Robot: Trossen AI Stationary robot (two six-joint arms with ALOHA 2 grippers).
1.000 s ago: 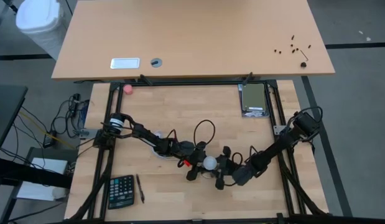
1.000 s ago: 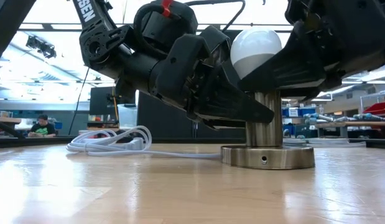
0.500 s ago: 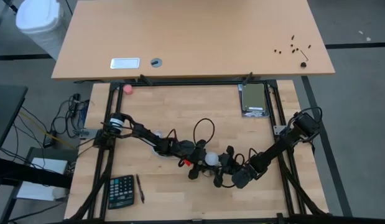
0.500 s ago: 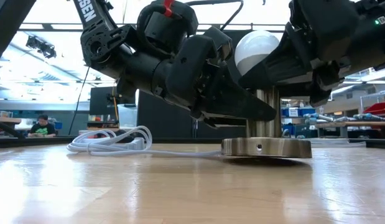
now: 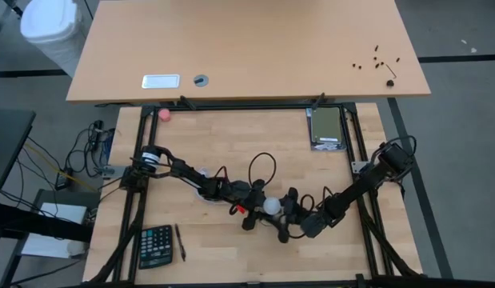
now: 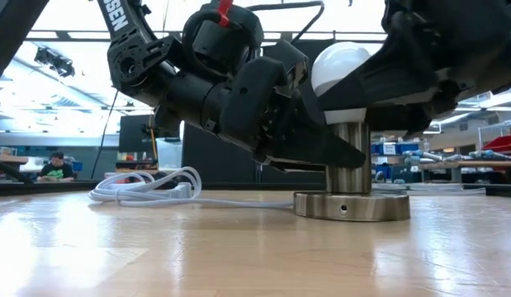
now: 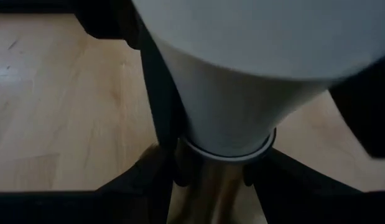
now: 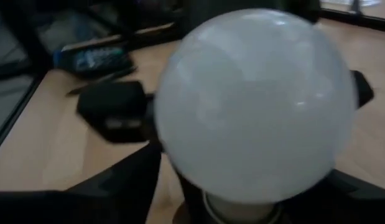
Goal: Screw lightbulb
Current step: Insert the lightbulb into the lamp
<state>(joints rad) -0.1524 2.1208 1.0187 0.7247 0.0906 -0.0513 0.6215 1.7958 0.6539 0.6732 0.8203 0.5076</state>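
Observation:
The white lightbulb (image 5: 269, 206) stands upright on the silvery post (image 6: 350, 169) of a lamp whose round disc base (image 6: 350, 206) rests flat on the table. My left gripper (image 5: 257, 206) comes from the table's left and is shut on the post just under the bulb. My right gripper (image 5: 284, 216) comes from the right and is opening around the bulb. The bulb's globe (image 8: 254, 106) fills the right wrist view. Its tapering neck (image 7: 229, 106) fills the left wrist view. My left gripper pinches the top of the post (image 7: 211, 186), right under the bulb's neck, between its two fingers. It comes nearly level from the table's left, fingers across the post. The lamp stands upright on its base. My right gripper is letting go of the bulb low on its globe, near the neck (image 6: 346, 103), one finger (image 8: 117, 183) on each side. It comes from the table's right, slanting slightly down. The bulb sits upright on the post.
A white cord (image 6: 148, 188) lies coiled on the table behind my left arm. A calculator (image 5: 156, 246) and a pen (image 5: 180, 242) lie near the front left. A grey box (image 5: 326, 128) sits at the far right, a pink ball (image 5: 164, 114) at the far left.
My right gripper has turned at the wrist around the bulb and is now opening to let it go. The lamp rocked slightly on its base half a second ago and stands flat again. My left gripper has kept its hold on the post.

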